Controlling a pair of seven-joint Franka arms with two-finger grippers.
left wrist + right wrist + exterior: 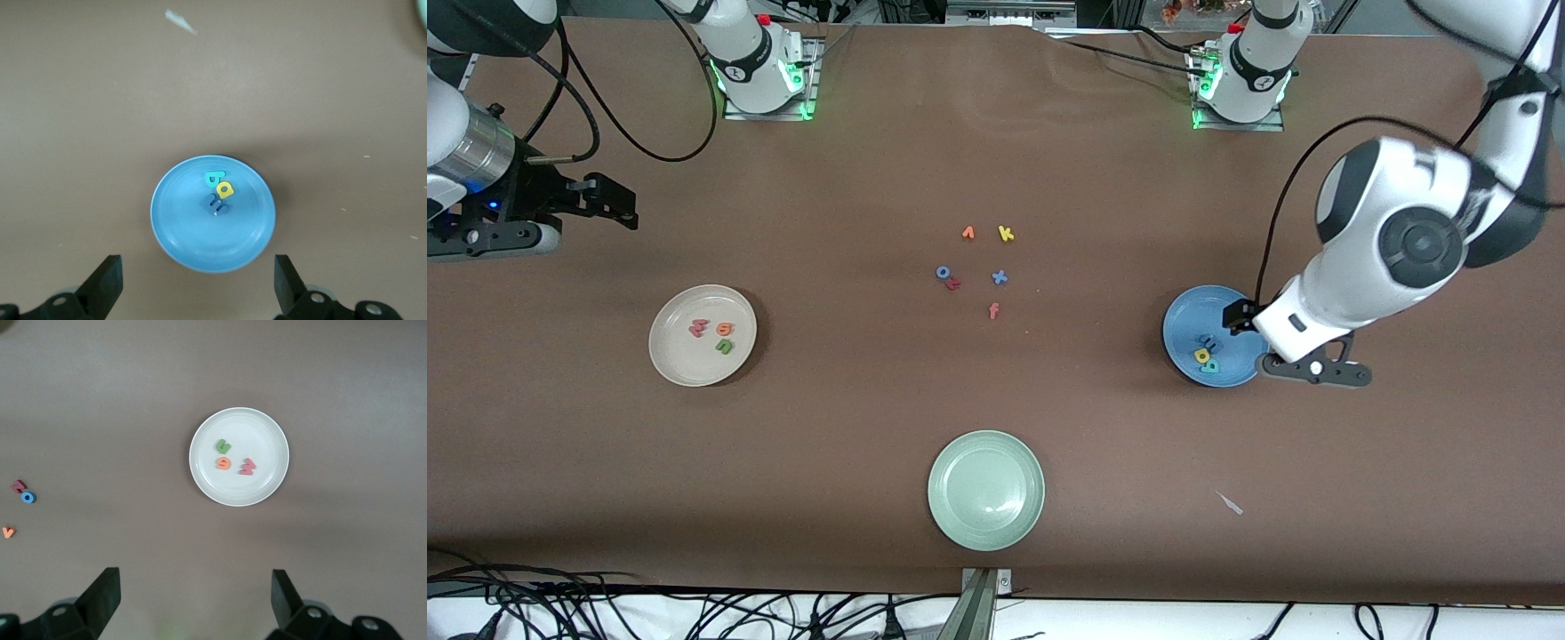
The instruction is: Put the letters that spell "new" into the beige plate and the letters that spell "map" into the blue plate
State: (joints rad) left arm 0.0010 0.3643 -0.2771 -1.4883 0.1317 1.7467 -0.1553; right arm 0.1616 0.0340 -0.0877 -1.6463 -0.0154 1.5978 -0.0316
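We see the beige plate (702, 335) toward the right arm's end of the table, holding the green "n" (724, 347), the orange "e" (724, 330) and the pinkish-red "w" (698, 328), close together; the blue plate (1193, 313) lies toward the left arm's end, with the light blue "m" (216, 203), the yellow "a" (226, 189) and the teal "p" (213, 178) clustered near its middle, the "a" touching the "p".

We find the left gripper (198, 283) up over the blue plate, its fingers spread wide with nothing between them; the right gripper (195, 601) waits in the air above the table at the right arm's end, jaws likewise wide apart and empty.

Between the two plates lie the spare letters: an orange "v" (967, 233), a yellow "k" (1006, 234), a blue "o" (942, 272) touching a red "z" (953, 284), a blue "x" (1000, 277) and a pinkish-red "f" (993, 310); a pale green plate (986, 490) sits nearer the front camera than these.
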